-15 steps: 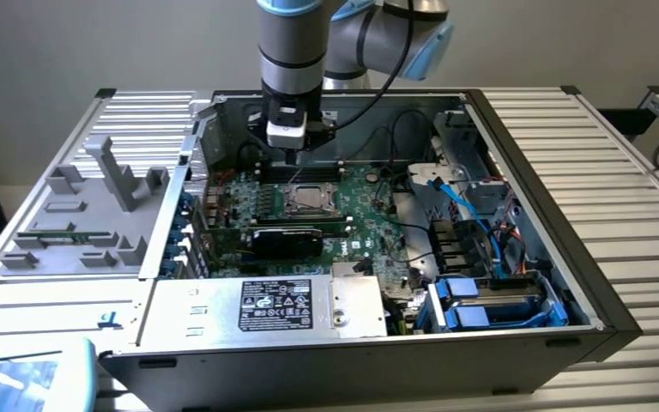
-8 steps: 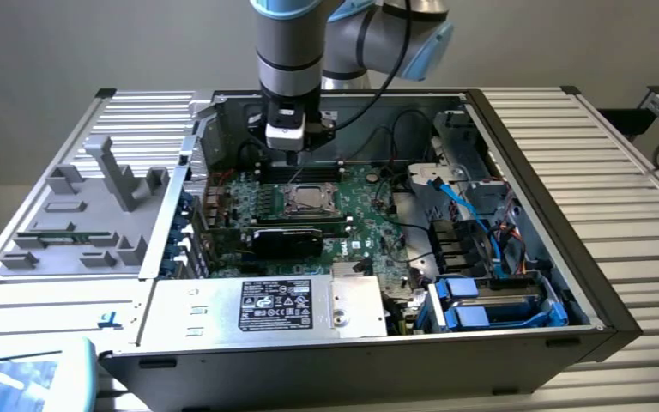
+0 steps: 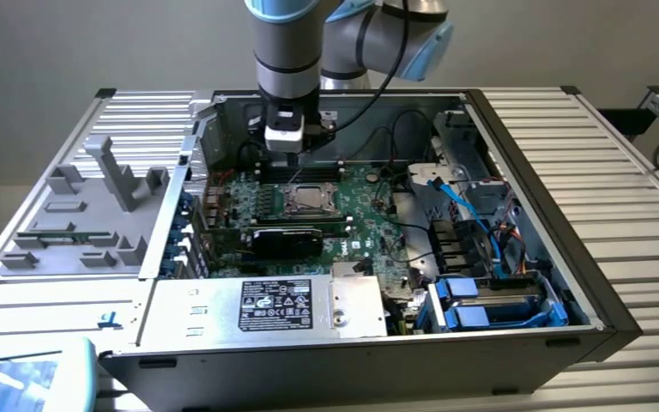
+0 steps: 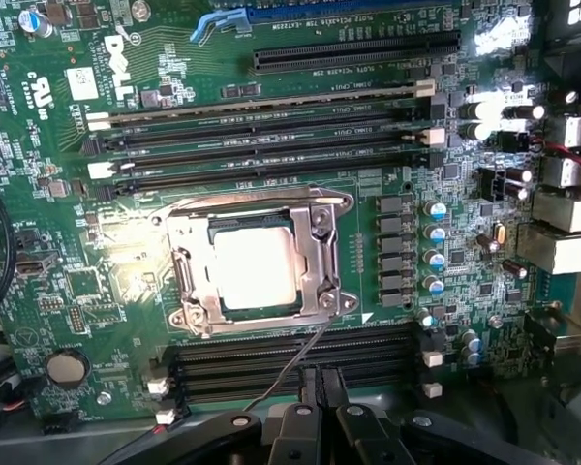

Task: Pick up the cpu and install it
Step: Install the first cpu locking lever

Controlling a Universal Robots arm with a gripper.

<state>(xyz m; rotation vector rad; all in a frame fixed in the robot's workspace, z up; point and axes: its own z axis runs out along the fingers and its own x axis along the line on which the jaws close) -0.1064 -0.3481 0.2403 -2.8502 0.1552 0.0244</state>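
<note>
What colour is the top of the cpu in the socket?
Silver-grey metal; the cpu shows it best in the exterior view.

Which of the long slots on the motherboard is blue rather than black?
The slot farthest from the cpu, beyond the black ones: it alone has a blue body and blue end latch.

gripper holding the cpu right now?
No, the cpu sits in the socket on the board, apart from the shut gripper.
</note>
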